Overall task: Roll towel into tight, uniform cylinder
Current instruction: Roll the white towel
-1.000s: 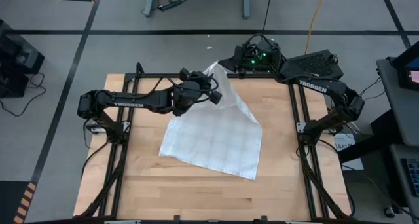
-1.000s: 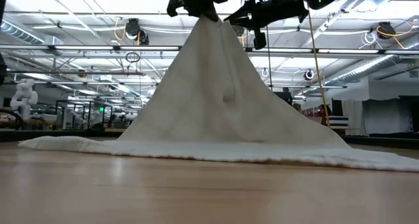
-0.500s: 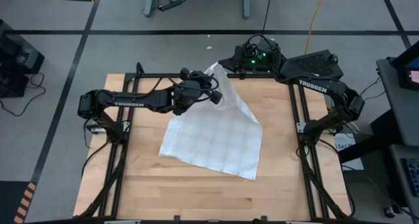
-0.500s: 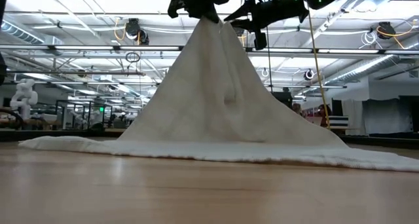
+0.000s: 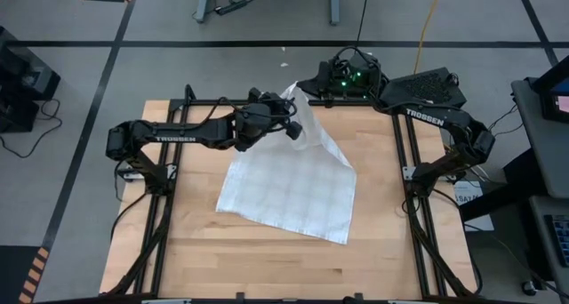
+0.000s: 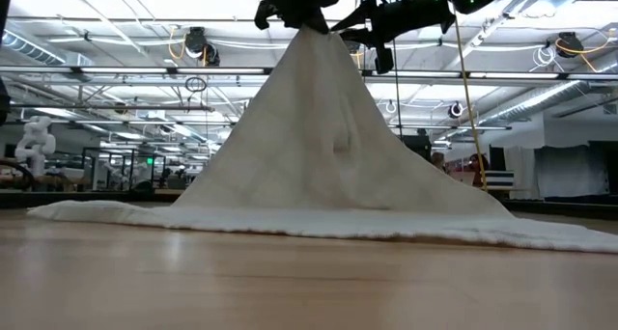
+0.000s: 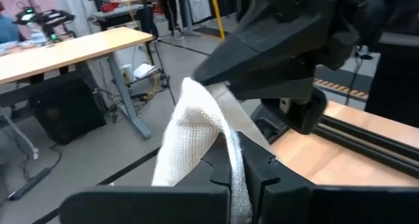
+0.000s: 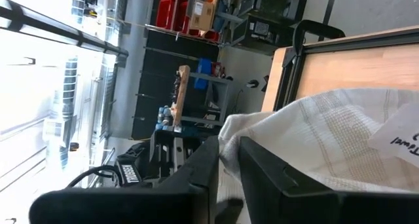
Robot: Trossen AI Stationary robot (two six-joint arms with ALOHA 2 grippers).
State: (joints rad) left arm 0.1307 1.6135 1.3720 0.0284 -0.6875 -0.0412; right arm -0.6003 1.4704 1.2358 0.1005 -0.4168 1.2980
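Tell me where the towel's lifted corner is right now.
In the high view the towel lies mid-table with its far corner raised near the back edge, pinched by the left gripper, with the right gripper part open at it; the low view shows it tented upward.

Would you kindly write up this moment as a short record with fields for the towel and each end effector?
towel: white checked towel, far corner lifted into a peak, the rest spread on the table
left end effector: above the table's far edge, shut on the towel's raised corner
right end effector: at the far edge beside the left one, fingers part open around a fold of towel
rolling: not yet begun, no cylinder formed
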